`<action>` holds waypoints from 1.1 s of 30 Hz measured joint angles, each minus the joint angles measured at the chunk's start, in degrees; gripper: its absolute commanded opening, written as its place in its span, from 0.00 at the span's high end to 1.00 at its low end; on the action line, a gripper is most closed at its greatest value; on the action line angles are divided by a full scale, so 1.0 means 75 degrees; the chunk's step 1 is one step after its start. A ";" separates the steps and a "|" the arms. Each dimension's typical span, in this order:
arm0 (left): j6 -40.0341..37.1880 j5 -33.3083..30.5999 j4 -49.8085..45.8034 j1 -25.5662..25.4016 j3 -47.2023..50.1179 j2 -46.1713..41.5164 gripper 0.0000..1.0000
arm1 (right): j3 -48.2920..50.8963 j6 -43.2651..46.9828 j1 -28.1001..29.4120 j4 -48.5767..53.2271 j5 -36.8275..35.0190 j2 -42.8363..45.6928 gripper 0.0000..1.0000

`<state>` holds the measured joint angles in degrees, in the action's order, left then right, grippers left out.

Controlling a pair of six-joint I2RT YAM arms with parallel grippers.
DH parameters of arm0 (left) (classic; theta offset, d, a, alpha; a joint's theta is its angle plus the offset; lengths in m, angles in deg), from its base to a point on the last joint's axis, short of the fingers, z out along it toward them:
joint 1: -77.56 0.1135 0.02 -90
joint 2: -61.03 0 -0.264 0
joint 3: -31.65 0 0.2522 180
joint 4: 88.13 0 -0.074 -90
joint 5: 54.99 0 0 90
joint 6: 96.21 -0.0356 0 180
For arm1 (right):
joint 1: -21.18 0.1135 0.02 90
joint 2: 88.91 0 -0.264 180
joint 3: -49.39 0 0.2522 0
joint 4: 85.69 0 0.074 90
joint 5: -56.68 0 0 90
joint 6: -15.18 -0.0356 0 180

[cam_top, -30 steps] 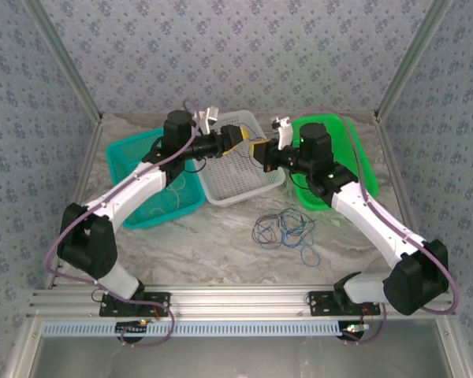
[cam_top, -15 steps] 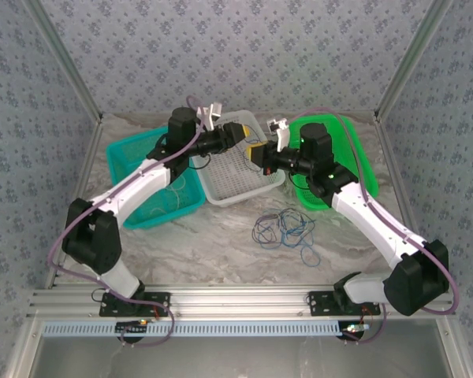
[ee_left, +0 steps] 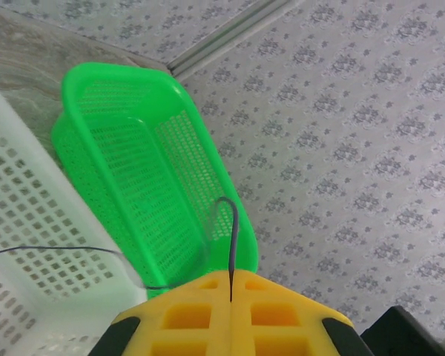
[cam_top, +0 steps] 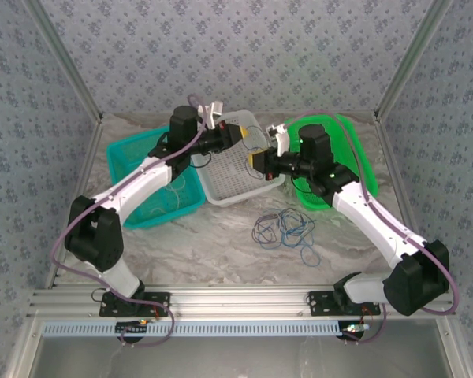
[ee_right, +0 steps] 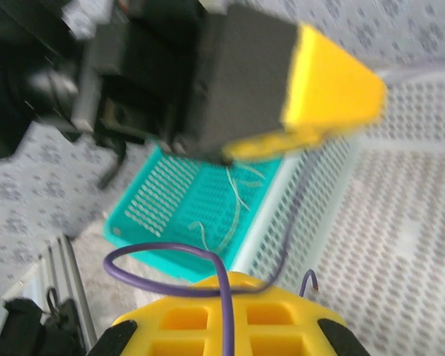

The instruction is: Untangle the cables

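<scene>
A robotics lab test cell: a left arm and a right arm are bolted to an aluminium rail at a marble-patterned table, boxed in by metal posts and floral-print walls

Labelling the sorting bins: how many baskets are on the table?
3: a teal basket at left, a white basket in the middle, a green basket at right. None appears hidden.
</scene>
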<state>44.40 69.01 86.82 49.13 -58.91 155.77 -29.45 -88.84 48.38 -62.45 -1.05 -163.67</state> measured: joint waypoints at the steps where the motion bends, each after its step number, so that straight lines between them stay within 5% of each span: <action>1: -0.0006 -0.0006 -0.0058 0.0082 0.0000 0.0000 1.00 | -0.0032 0.0114 -0.0038 0.0280 -0.0076 0.0000 1.00; 20: -0.0382 -0.0254 -0.1384 0.1067 -0.0044 0.0000 1.00 | -0.0950 0.1125 -0.0344 0.2294 -0.1848 -0.0804 1.00; 33: -0.0405 0.0268 -0.1950 0.1413 -0.0271 0.0752 1.00 | -0.0857 0.1343 0.0393 0.0778 -0.3576 -0.1655 1.00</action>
<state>41.36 71.02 72.19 59.74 -60.94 161.41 -35.88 -78.77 51.33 -56.62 -27.87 -176.08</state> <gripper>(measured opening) 0.039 0.076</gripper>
